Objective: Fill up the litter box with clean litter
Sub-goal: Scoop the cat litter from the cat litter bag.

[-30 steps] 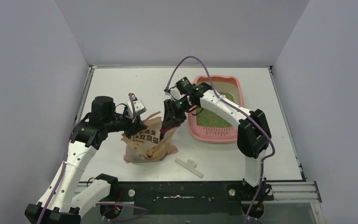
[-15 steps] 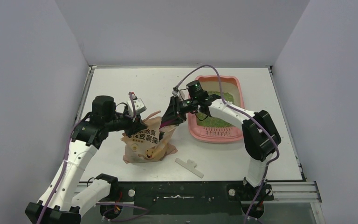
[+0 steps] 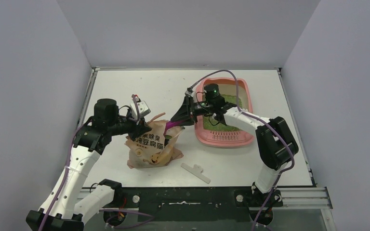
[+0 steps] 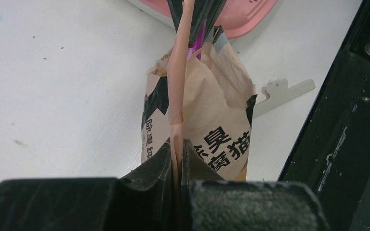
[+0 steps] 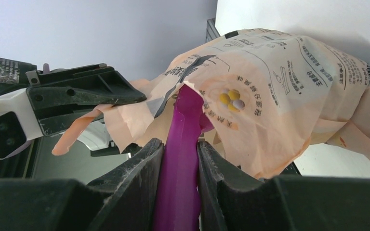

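Litter box [image 3: 224,138]: pink plastic tray at the right of the table [image 3: 125,91], slotted strip toward the arms. Judged rigid and light; the wide rim is the natural hold, though it needs no moving.

Litter bag [image 3: 151,147]: tan printed paper sack, standing slumped left of the box, apart from it, mouth torn open. Judged soft and bottom-heavy, so liable to fold or tip; best steadied at its top edge. Left gripper [image 4: 177,144] is pinched tight on a strip of that edge.

Litter [image 3: 218,125]: green granules lying as a bed in the box, part hidden by the right arm. Judged loose and quick to spill; to be carried only in a level scoop.

Scoop [image 5: 180,163]: magenta plastic, head at the bag's mouth. Whether it is loaded cannot be told. Judged stiff and smooth, apt to twist in the grip. Right gripper [image 5: 179,142] clamps its handle, jaws narrow.

Clip [image 3: 195,172]: flat white piece lying on the table near the bag, untouched.
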Robot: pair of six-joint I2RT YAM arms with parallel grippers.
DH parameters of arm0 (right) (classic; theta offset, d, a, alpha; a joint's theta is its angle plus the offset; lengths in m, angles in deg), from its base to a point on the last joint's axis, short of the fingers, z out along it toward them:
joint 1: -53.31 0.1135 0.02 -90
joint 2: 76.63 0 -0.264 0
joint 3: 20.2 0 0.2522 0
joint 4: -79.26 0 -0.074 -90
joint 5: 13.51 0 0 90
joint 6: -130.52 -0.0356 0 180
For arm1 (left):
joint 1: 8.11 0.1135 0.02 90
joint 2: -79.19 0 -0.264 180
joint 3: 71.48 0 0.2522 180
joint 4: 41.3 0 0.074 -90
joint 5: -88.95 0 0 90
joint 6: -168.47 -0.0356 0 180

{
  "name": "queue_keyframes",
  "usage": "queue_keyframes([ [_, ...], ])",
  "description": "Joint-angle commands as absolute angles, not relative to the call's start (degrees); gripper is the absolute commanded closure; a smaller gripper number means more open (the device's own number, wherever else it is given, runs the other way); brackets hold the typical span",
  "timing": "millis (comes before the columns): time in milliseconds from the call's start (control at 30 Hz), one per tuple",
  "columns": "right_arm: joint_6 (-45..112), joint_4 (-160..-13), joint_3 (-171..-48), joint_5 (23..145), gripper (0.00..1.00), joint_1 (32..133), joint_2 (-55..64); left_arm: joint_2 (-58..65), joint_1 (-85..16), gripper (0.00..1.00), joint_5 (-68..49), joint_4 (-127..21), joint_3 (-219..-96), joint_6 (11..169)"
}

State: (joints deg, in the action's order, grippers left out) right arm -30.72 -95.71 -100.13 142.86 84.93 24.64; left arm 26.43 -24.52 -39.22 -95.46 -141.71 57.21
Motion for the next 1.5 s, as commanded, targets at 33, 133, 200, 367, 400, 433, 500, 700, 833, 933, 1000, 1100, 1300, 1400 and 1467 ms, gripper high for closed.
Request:
queue_keyframes([
  [33,-34.8,-106.6,-98.9,145.1,1.00,82.4,17.6,29.1,-24.7,1.00,-42.7,-87.6,-142.4,58.4],
  [133,-33.4,-104.4,-97.6,145.3,1.00,81.0,16.0,29.6,-24.6,1.00,-42.5,-87.1,-141.9,58.6],
  [200,-32.7,-103.3,-96.7,145.5,1.00,80.2,15.0,29.9,-24.7,1.00,-42.2,-86.8,-141.7,58.8],
  [367,-31.9,-101.8,-94.5,146.2,1.00,78.8,12.7,30.6,-24.6,1.00,-41.6,-86.4,-141.4,59.0],
  [400,-31.8,-101.6,-94.2,146.5,1.00,78.6,12.3,30.7,-24.7,1.00,-41.5,-86.4,-141.4,59.0],
  [433,-31.8,-101.6,-93.8,146.6,1.00,78.3,11.9,30.8,-24.7,1.00,-41.4,-86.4,-141.3,59.0],
  [500,-31.3,-101.0,-93.3,146.8,1.00,77.9,11.1,30.9,-24.7,1.00,-41.3,-86.4,-141.4,59.0],
  [700,-27.8,-96.4,-92.2,147.1,1.00,76.0,9.1,31.3,-24.6,1.00,-41.2,-86.4,-141.2,59.1],
  [833,-19.8,-86.4,-93.4,146.2,1.00,75.6,8.9,31.3,-24.6,1.00,-41.2,-86.1,-141.1,59.2],
  [933,-15.5,-79.5,-95.0,144.3,1.00,76.1,9.6,31.4,-24.6,1.00,-41.3,-86.0,-141.1,59.2],
  [1000,-15.3,-79.4,-96.2,143.0,1.00,77.2,10.5,31.5,-24.6,1.00,-41.2,-85.9,-141.1,59.2],
  [1100,-11.2,-74.7,-98.8,141.8,1.00,78.1,11.5,31.4,-24.7,1.00,-41.2,-86.0,-141.2,59.2],
  [1300,-5.0,-65.9,-98.7,142.0,1.00,72.8,8.8,31.8,-24.7,1.00,-40.7,-87.0,-141.3,58.7],
  [1400,-13.5,-77.4,-95.6,143.1,1.00,76.4,8.9,31.8,-24.7,1.00,-40.8,-86.3,-140.8,58.8],
  [1467,-17.1,-82.7,-94.3,143.8,1.00,77.2,9.1,31.7,-24.6,1.00,-40.9,-86.0,-140.8,59.2],
])
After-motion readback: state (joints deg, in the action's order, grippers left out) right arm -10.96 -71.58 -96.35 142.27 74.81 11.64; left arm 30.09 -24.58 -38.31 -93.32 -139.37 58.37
